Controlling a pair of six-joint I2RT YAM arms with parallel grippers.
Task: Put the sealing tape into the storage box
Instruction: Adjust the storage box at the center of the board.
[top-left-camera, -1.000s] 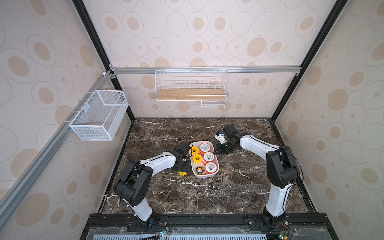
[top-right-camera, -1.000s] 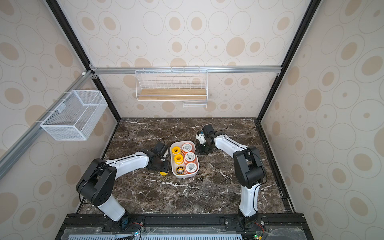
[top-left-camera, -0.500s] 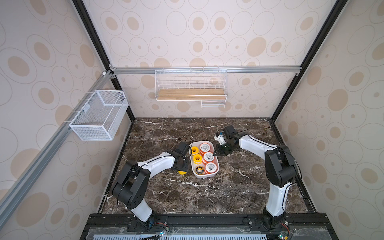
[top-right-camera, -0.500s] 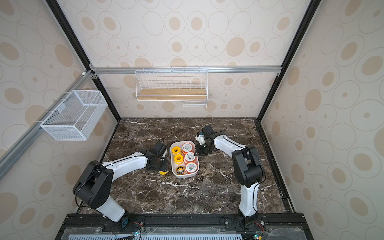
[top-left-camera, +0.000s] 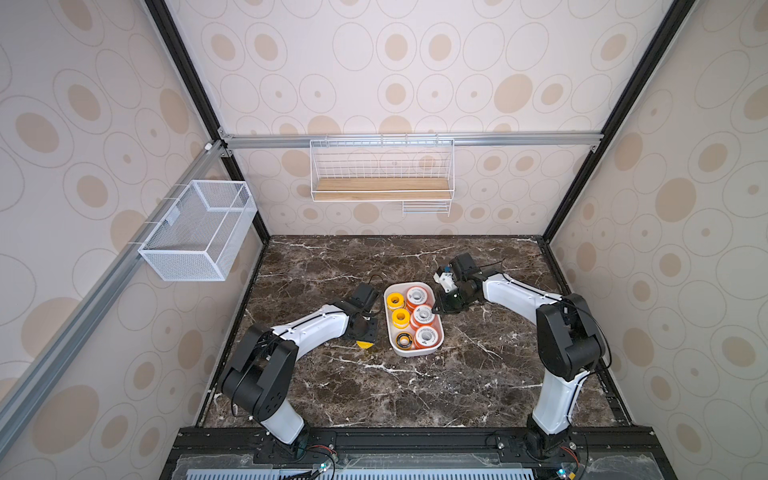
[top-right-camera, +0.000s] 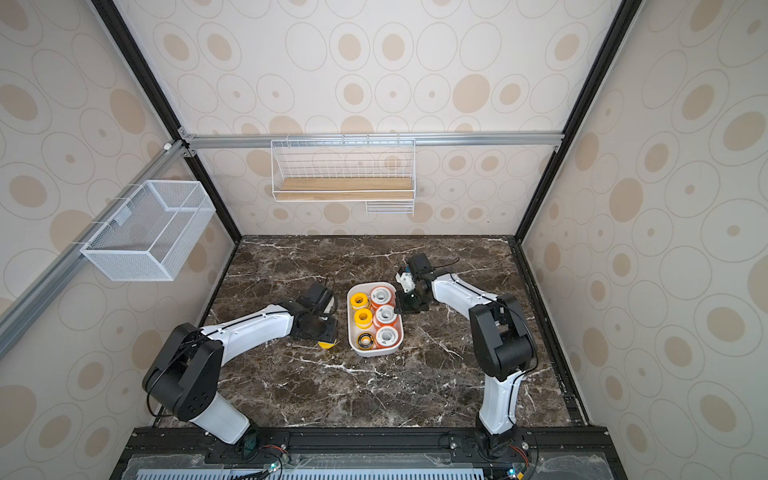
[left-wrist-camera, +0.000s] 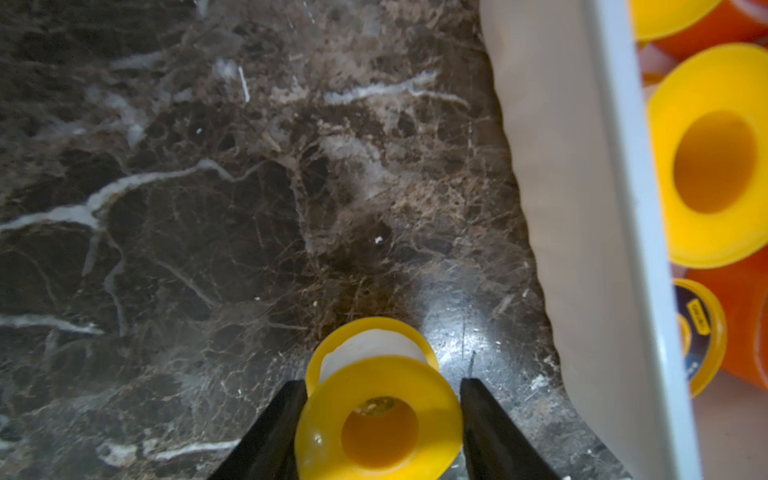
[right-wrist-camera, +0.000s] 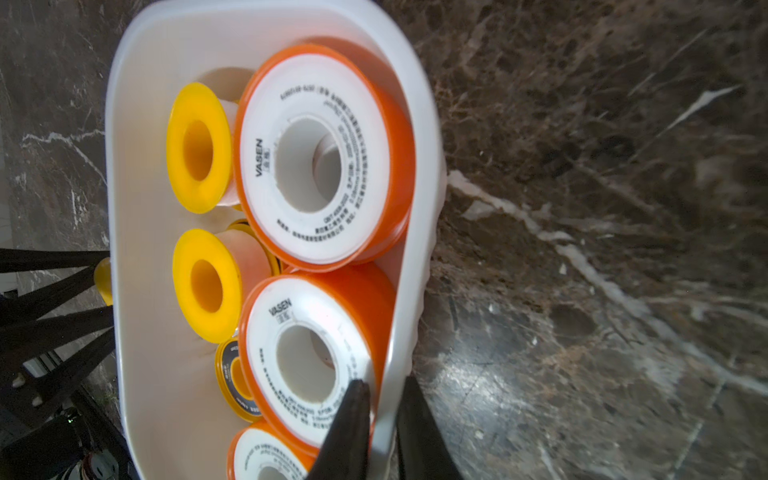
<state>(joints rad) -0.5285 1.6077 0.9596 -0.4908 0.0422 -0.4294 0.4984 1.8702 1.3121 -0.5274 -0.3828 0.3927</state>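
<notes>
- The left gripper (left-wrist-camera: 379, 395) is closed on a yellow spool (left-wrist-camera: 378, 432) of sealing tape, with one black finger against each side of its flange.
- That spool is outside the storage box (top-left-camera: 415, 353), just beside the box's left wall near the front corner, over the marble tabletop (top-left-camera: 457, 374).
- The right gripper (right-wrist-camera: 384, 415) is pinched narrow on the box's right wall, one finger inside and one outside.
- Inside the box, three orange-rimmed spools (top-left-camera: 422, 316) fill the right row. Two plain yellow spools (top-left-camera: 395, 300) and one black-ringed spool (top-left-camera: 402, 340) fill the left row.
</notes>
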